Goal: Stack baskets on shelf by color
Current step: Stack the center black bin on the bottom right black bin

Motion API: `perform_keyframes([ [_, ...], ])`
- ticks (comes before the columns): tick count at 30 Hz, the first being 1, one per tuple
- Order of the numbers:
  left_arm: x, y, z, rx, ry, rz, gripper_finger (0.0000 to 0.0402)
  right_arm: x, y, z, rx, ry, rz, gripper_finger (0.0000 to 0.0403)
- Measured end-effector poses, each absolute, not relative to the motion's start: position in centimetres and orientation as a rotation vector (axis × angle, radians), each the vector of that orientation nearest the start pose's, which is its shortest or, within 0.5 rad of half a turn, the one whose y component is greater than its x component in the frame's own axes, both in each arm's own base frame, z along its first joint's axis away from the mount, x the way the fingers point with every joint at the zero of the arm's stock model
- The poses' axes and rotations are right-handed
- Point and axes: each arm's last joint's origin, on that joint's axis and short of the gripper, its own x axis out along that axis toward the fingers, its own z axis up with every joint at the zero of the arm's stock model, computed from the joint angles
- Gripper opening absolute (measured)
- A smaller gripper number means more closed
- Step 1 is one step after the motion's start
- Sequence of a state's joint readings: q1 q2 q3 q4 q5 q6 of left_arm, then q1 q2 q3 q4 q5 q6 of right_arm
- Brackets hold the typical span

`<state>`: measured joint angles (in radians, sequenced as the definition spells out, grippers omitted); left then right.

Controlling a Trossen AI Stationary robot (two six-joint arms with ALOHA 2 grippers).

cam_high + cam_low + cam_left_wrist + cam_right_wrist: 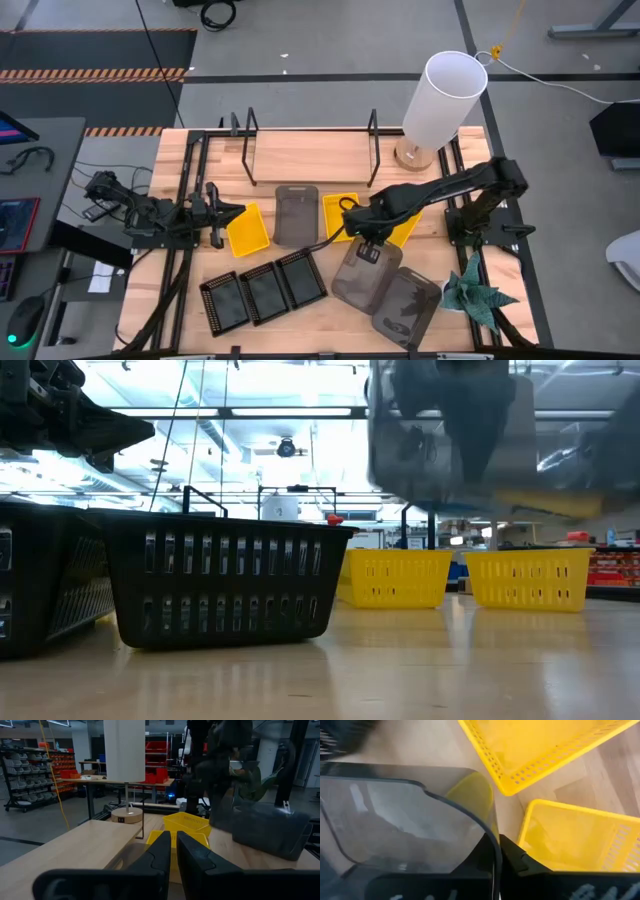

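Observation:
My right gripper [363, 243] is shut on a smooth dark grey basket [360, 280], which shows lifted in the low view [440, 440]. A second grey basket [405, 305] lies near the front right and a third [296, 213] lies in front of the shelf [310, 155]. Yellow baskets lie at the left [247, 228], the middle [338, 212] and under my right arm [403, 232]. Three black baskets [263, 292] stand in a row at the near left. My left gripper [215, 212] is shut and empty beside the left yellow basket. My right gripper holds the grey basket by the rim of one wall [492, 845], at the basket's far end, one finger inside and one outside. The fingers come from above, pointing almost straight down. The basket hangs below them, clear of the table.
A white lamp [445, 95] on a round wooden base stands at the shelf's right end. A green plant [478, 295] stands at the near right. The shelf's board between its two black wire frames [373, 130] is bare.

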<state>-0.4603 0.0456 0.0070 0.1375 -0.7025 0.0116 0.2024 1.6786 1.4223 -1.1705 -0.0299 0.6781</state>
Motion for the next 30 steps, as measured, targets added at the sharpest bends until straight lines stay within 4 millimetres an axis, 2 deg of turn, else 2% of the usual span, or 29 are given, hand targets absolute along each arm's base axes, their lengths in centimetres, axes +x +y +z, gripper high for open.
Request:
perform_keyframes([
  [6, 9.1, -2.4, 17.5, -0.043, -0.081, 0.242, 0.0031, 28.4, 7.8, 29.5, 0.509, 1.381, -0.216, 0.0004],
  [11, 9.1, -2.4, 17.5, -0.043, -0.082, 0.242, 0.0028, 26.6, 9.5, 30.4, 0.531, 1.401, -0.231, 0.0004],
  [23, 9.1, -2.4, 17.5, -0.043, -0.082, 0.242, 0.0036, 23.7, 13.8, 30.3, 0.497, 1.456, -0.316, 0.0004],
  [30, 9.1, -2.4, 17.5, -0.043, -0.081, 0.242, 0.0028, 22.2, 15.0, 28.7, 0.473, 1.495, -0.391, 0.0005],
])
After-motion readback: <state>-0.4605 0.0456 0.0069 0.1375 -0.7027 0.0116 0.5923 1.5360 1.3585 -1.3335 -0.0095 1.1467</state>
